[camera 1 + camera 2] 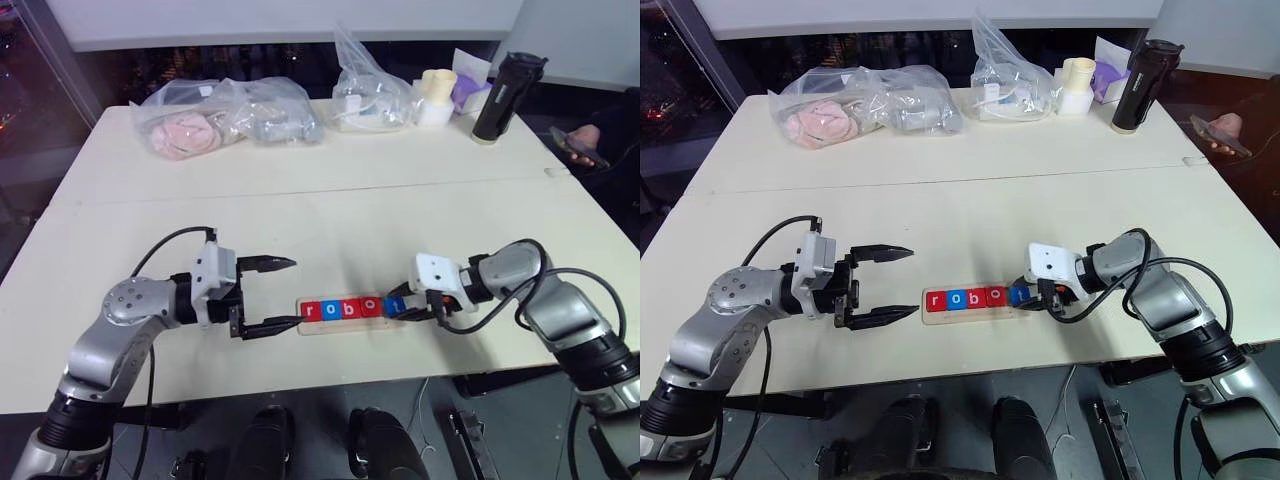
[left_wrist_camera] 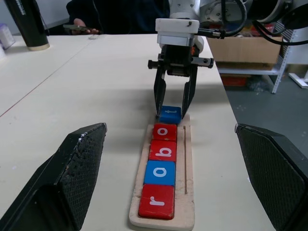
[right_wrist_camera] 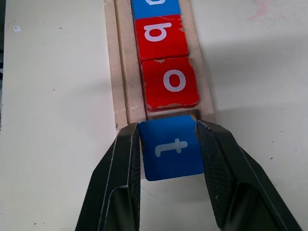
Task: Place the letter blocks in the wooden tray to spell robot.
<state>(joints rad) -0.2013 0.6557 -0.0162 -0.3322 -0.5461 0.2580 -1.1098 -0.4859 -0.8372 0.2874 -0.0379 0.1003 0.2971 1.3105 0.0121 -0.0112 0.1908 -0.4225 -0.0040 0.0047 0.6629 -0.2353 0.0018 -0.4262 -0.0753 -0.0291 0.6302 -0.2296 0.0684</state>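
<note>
The pale bench (image 1: 330, 215) carries the wooden tray (image 2: 188, 159) near its front edge. Along its far side lie clear plastic bags (image 1: 225, 115), a cream cup (image 1: 437, 95) and a black flask (image 1: 505, 95).

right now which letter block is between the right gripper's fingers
The blue t block. The right gripper is shut on it at the wooden tray's end; the r, o, b and o blocks lie flat in the tray, untouched.

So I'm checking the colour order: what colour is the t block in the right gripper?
Blue with a white t, clearest in the right wrist view.
</note>
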